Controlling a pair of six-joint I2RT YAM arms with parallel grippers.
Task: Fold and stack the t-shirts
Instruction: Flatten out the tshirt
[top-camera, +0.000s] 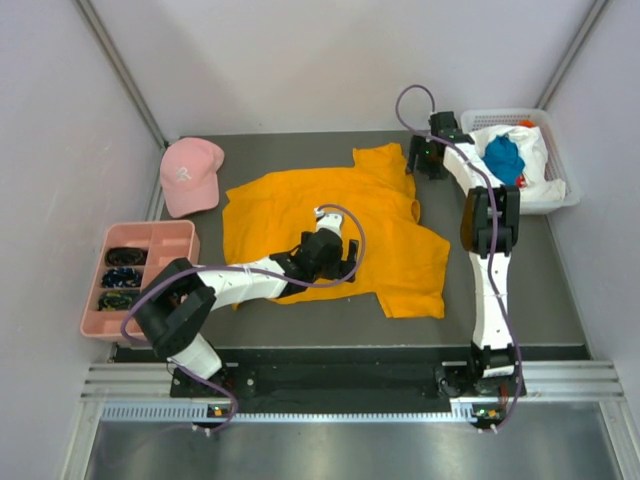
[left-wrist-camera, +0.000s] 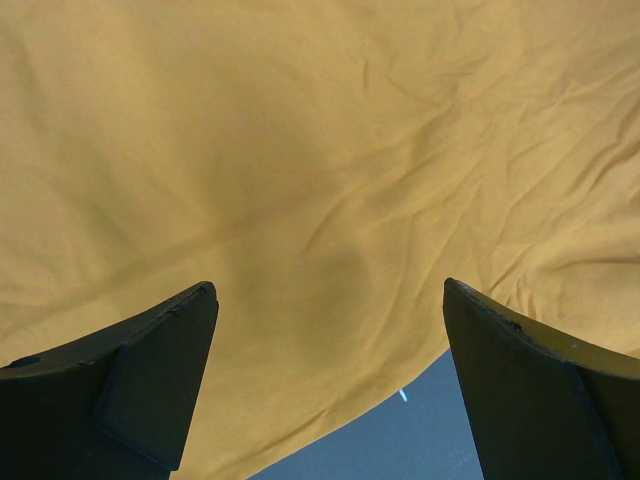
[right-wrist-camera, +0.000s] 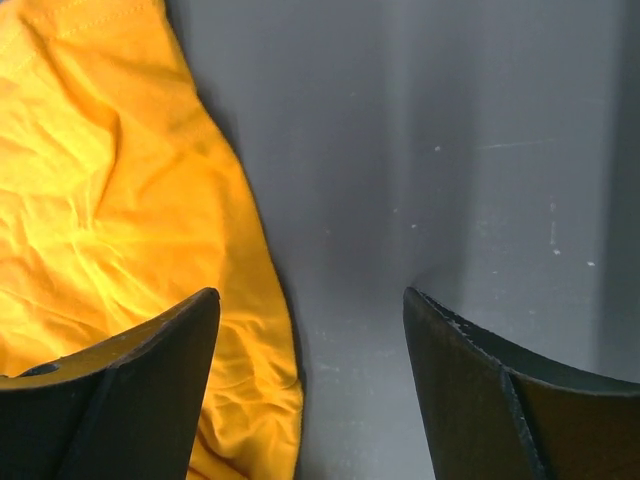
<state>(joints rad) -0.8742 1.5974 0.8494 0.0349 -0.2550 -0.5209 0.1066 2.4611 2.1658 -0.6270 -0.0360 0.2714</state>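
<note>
Reader: Shirt position, pls?

Legend: Orange t-shirt (top-camera: 390, 250) lies spread open and wrinkled on the bench (top-camera: 540, 290), mid-frame in the top view, not yet folded. Teal-blue t-shirt (top-camera: 504, 160) and white t-shirt (top-camera: 538, 150) sit bunched in the white basket (top-camera: 570, 190), upper right.

Reader: End effectors, and why there?

Legend: Left end effector (top-camera: 325, 218) hangs over the shirt's middle with fingers (left-wrist-camera: 150, 380) wide apart and nothing held. Its wrist view shows cloth below, w/ a hem edge and bare bench at lower right. Right end effector (top-camera: 428, 158) is at the shirt's upper-right corner, fingers apart and empty. In its wrist view the cloth edge runs under the finger at frame left. Probably one arm is set to steady the body while the other takes an edge for the first fold. Spread-out cloth suits that.

Reader: Surroundings, obstructions?

Legend: Pink cap (top-camera: 190, 175) sits upper left, just beside a hem corner of the orange shirt; contact unclear. Pink tray (top-camera: 170, 242) w/ small dark items is at far left. Left forearm crosses the shirt's lower-left part and hides some hem, so a fold from that side looks awkward. The basket stands close beside the right arm.
</note>
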